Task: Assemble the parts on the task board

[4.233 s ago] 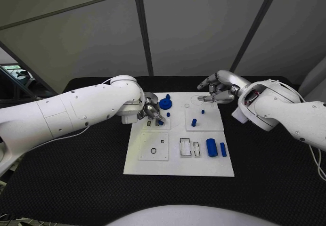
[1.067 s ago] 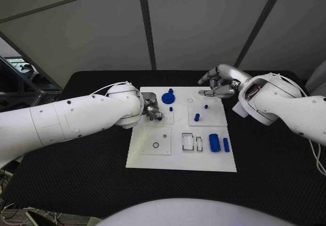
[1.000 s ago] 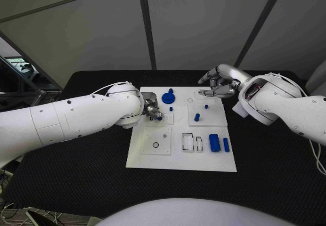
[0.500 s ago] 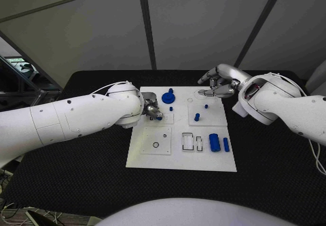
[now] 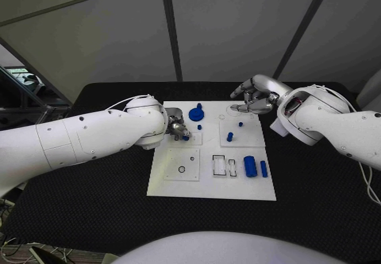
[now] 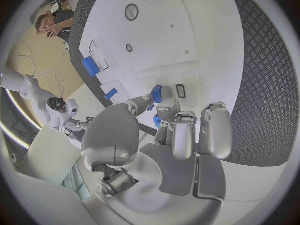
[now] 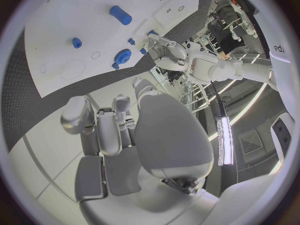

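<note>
The white task board (image 5: 212, 184) lies mid-table. My left hand (image 5: 176, 129) is at its left edge and pinches a small blue peg (image 6: 157, 94) between thumb and finger, just right of a small dark slot (image 6: 180, 90) in the board. My right hand (image 5: 254, 99) hovers over the board's far right corner with loosely bent fingers (image 7: 107, 127) and nothing in them. On the board stand a round blue knob (image 5: 196, 114), a short peg (image 5: 228, 137) and two tiny pegs (image 5: 199, 127). A thick blue cylinder (image 5: 249, 165) and a slim blue bar (image 5: 262, 168) lie near the right edge.
Two empty rectangular slots (image 5: 218, 165) sit beside the cylinder. A raised square plate with small round holes (image 5: 183, 165) takes up the board's near left. Black matting (image 5: 95, 209) surrounds the board. My bulky left forearm (image 5: 87, 137) covers the table's left side.
The camera shifted after the earliest frame. Over the last second the left hand keeps the peg at the same slot, and the right hand has edged slightly left.
</note>
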`<action>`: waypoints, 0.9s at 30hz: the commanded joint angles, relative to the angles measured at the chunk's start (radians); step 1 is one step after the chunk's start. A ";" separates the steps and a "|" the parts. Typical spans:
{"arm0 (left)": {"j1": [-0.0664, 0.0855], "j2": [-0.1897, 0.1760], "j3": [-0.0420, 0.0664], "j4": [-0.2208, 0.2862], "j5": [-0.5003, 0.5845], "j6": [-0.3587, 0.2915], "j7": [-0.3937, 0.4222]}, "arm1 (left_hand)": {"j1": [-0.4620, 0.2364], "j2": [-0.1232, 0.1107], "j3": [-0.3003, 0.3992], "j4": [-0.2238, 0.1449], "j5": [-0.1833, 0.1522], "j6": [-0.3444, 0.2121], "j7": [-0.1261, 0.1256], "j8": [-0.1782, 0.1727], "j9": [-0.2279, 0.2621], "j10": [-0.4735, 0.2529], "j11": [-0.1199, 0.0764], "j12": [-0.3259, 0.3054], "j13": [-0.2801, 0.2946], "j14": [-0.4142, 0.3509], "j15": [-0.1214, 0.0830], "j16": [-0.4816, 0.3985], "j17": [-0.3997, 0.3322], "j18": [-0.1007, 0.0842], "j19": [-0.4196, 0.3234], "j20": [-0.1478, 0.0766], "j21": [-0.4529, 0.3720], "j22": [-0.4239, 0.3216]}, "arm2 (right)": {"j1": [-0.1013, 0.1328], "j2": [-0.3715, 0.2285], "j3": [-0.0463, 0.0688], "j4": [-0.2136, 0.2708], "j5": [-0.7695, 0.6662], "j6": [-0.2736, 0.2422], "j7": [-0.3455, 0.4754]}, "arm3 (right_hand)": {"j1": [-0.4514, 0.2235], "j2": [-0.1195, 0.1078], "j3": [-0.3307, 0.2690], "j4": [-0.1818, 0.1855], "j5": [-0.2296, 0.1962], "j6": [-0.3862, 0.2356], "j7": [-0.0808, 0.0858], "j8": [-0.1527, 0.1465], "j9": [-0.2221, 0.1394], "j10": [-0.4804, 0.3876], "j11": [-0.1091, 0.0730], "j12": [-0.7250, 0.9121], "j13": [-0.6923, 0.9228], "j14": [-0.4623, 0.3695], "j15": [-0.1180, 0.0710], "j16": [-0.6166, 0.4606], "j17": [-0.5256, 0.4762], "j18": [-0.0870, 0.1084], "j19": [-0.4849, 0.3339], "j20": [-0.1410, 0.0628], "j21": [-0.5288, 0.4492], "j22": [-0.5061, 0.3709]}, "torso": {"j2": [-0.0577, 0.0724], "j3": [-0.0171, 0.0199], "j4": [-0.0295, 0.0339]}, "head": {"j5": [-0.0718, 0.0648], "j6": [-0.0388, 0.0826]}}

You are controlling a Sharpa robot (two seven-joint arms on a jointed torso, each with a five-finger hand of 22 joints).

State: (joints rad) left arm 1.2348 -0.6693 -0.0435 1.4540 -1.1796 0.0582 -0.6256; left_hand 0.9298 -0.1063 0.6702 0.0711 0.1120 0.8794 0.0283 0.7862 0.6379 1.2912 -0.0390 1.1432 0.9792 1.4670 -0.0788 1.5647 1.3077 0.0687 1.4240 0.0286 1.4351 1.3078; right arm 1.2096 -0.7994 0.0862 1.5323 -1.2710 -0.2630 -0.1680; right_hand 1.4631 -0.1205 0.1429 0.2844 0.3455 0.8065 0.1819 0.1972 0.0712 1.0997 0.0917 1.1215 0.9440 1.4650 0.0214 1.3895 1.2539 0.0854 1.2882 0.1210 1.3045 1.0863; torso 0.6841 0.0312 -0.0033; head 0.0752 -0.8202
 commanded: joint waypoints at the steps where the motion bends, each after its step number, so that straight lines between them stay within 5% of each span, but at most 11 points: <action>1: -0.003 0.001 -0.003 -0.004 0.000 0.021 -0.002 | -0.011 0.006 -0.042 0.014 -0.001 0.011 0.002 -0.008 -0.004 0.006 0.003 0.007 0.001 0.104 -0.008 0.006 0.263 -0.018 0.010 -0.001 0.004 0.060 | 0.001 0.002 0.001 -0.002 -0.004 0.005 0.011 | -0.009 -0.001 0.005 0.001 0.006 0.003 -0.001 0.007 0.000 -0.007 0.000 -0.002 -0.001 0.024 -0.008 -0.004 -0.002 0.015 -0.010 0.000 -0.006 -0.002 | 0.000 -0.0002 0.0007 | 0.000 -0.001; 19: -0.003 0.003 -0.003 -0.014 0.000 0.011 0.004 | -0.016 0.049 -0.245 0.096 0.003 0.032 0.000 -0.024 -0.024 0.014 0.002 0.017 0.007 0.104 -0.009 0.006 0.263 -0.020 0.017 -0.002 0.004 0.070 | 0.001 0.008 0.001 -0.010 -0.003 0.015 0.014 | -0.013 0.000 0.008 0.002 0.027 -0.001 0.000 0.011 -0.001 -0.013 0.001 -0.002 -0.005 0.021 -0.008 -0.009 -0.008 0.017 -0.017 0.000 -0.014 -0.013 | 0.000 -0.0004 0.0003 | -0.001 -0.002; 27: -0.003 0.000 -0.003 -0.015 0.000 0.007 0.005 | -0.026 0.036 -0.325 0.137 0.003 0.036 -0.002 -0.027 -0.028 0.014 0.001 0.017 0.005 0.104 -0.010 0.006 0.263 -0.020 0.018 -0.003 0.004 0.073 | 0.001 0.006 0.001 -0.012 -0.003 0.018 0.014 | -0.015 -0.001 0.009 0.002 0.032 -0.003 0.000 0.012 -0.001 -0.018 0.001 -0.005 -0.010 0.018 -0.007 -0.016 -0.019 0.019 -0.025 0.000 -0.022 -0.026 | 0.000 -0.0010 0.0003 | -0.001 0.000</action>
State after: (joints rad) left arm 1.2315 -0.6685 -0.0460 1.4396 -1.1784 0.0611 -0.6234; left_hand 0.9109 -0.0653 0.3479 0.2085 0.1122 0.9098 0.0266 0.7631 0.6104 1.2961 -0.0374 1.1571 0.9843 1.4635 -0.0823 1.5647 1.3077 0.0686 1.4347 0.0251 1.4351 1.3077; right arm 1.2092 -0.7927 0.0861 1.5207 -1.2711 -0.2522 -0.1621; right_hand 1.4585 -0.1242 0.1457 0.2872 0.3738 0.8064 0.1819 0.2023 0.0712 1.0913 0.0928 1.1215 0.9342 1.4650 0.0214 1.3793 1.2356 0.0853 1.2683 0.1202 1.2854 1.0607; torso 0.6843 0.0306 -0.0028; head 0.0745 -0.8209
